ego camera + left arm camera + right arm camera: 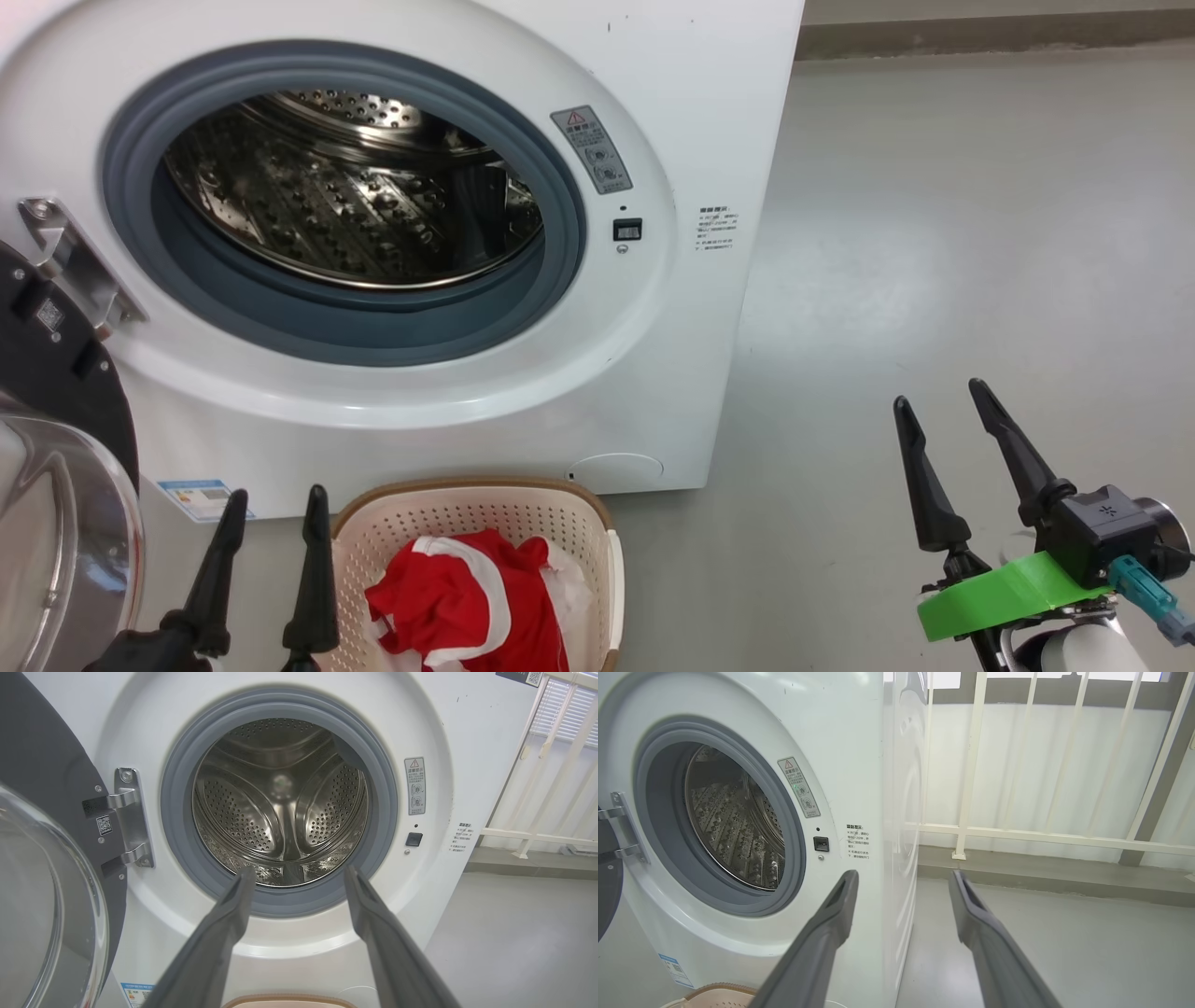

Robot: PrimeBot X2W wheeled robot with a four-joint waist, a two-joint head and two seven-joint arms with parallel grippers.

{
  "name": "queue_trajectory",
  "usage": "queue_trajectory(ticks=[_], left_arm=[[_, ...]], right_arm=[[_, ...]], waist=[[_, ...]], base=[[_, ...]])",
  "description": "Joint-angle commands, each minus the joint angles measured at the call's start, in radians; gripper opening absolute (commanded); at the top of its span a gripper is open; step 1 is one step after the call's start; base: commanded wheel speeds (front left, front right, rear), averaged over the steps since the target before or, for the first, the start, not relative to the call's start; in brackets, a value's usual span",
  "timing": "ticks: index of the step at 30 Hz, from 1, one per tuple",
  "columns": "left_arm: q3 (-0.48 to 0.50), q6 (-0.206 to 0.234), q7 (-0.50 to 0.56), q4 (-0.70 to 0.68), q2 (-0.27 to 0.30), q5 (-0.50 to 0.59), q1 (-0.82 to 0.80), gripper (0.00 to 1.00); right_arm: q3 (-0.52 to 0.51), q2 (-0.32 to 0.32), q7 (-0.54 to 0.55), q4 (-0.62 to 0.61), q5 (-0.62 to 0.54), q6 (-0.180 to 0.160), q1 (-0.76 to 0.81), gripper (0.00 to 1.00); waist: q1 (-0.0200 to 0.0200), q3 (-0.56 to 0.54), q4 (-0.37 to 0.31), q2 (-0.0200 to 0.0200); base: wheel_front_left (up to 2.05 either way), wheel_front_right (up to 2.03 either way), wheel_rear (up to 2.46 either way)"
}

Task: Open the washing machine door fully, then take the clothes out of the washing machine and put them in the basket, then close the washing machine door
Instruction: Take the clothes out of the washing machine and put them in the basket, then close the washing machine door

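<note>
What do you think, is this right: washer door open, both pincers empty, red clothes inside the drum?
One slip: the head view shows the red clothes in the basket, not the drum. The rest holds.

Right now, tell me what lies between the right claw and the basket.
Bare grey floor lies between the right claw and the basket, as the head view shows.

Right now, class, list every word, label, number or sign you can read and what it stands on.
"温馨提示": heading of the printed notice on the washing machine front; smaller lines unreadable.
Grey warning sticker, same front: red triangle sign; text too small.
Blue label, low on the front: blurred.
QR sticker on the washing machine door: no readable words.
</note>
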Motion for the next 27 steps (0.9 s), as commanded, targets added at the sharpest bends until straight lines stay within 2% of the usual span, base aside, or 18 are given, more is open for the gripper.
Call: queue_trajectory(ticks=[1,27], left_arm=[[0.041,0.0,-0.012,-0.038,0.006,0.013,0.002,1.0],[0.023,0.045,-0.012,-0.054,0.005,0.031,0.035,1.0]], right_arm=[[0.029,0.0,-0.006,-0.029,0.012,0.006,-0.005,1.0],[0.051,0.0,-0.006,-0.036,0.008,0.006,0.024,1.0]], waist=[[0.0,-0.012,-0.002,0.0],[0.0,-0.038,0.001,0.0]], base=[[0.0,0.0,0.0],[-0.08,0.08,0.0]])
